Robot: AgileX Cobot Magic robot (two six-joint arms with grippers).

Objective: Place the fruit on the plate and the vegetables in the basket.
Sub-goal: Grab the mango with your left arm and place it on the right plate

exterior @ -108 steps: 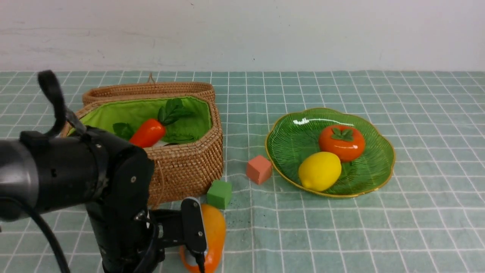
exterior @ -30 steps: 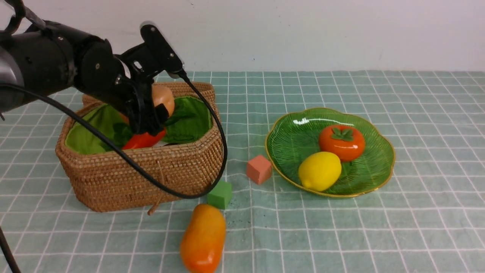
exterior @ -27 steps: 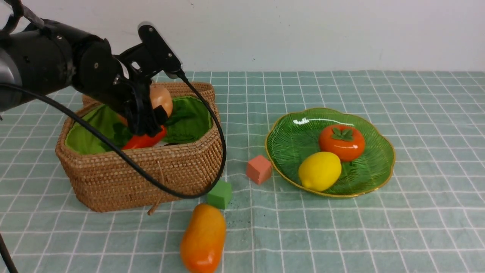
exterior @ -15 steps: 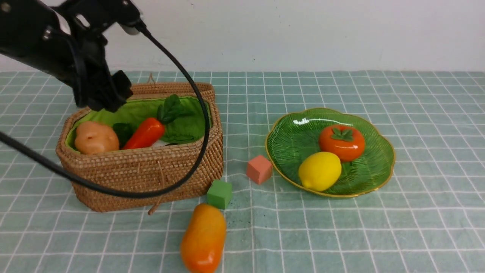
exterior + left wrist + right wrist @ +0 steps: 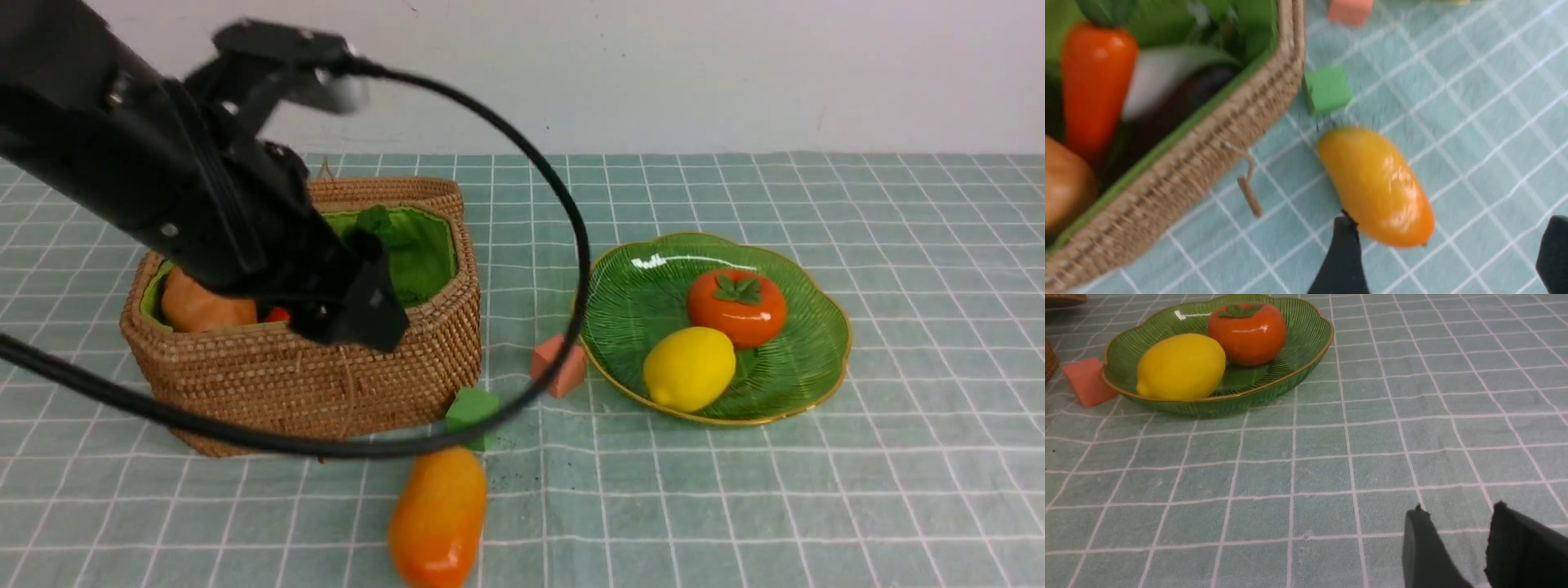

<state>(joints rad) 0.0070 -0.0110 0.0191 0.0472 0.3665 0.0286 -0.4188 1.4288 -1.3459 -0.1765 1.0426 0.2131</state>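
While the left gripper (image 5: 1447,253) hangs spread wide and empty, the mango (image 5: 1376,185) lies just off one fingertip (image 5: 1345,228); right gripper (image 5: 1457,522) part-open, holding nothing.

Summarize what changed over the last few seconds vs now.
The left gripper lifted the potato off the table, released it into the basket, and is now swinging back toward the mango with jaws open and empty. The mango, lemon, persimmon, plate and both cubes stayed put.
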